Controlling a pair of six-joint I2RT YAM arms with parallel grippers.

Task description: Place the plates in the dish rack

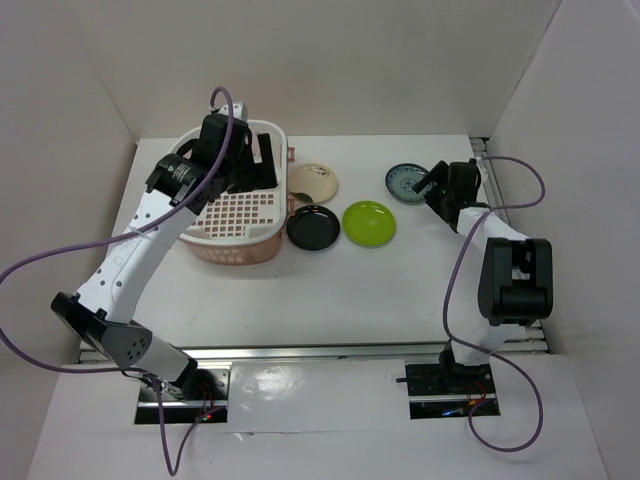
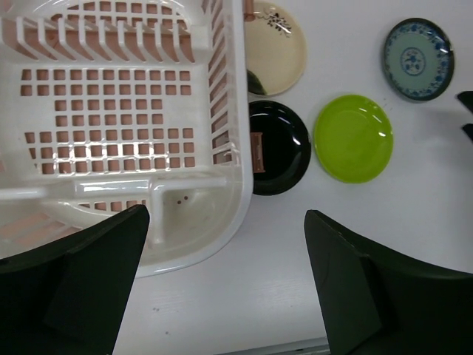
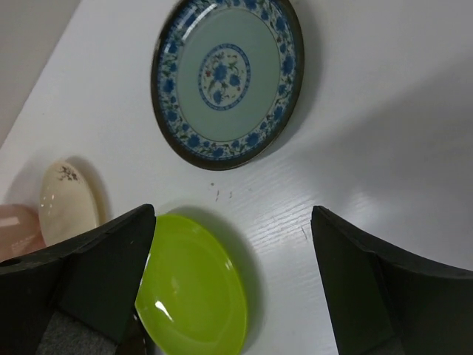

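The pale pink dish rack [image 1: 236, 246] stands at the left and holds no plates; its wall also shows in the left wrist view [image 2: 235, 140]. My left gripper [image 1: 250, 160] hovers over the rack, open and empty [image 2: 225, 222]. Four plates lie flat on the table to the rack's right: cream-beige [image 1: 313, 181] [image 2: 279, 48], black [image 1: 313, 228] [image 2: 282, 148], lime green [image 1: 369, 223] [image 2: 353, 137], teal-blue patterned [image 1: 408, 181] [image 2: 417, 59]. My right gripper [image 1: 433, 186] is open and empty [image 3: 233, 222] above the table at the right edge of the teal plate [image 3: 225, 78].
White walls enclose the table on three sides. The black plate sits close against the rack's right wall. The cream plate [image 3: 68, 200] and a corner of the rack [image 3: 15, 229] show at the left of the right wrist view. The metal rail runs along the near edge [image 1: 330, 352].
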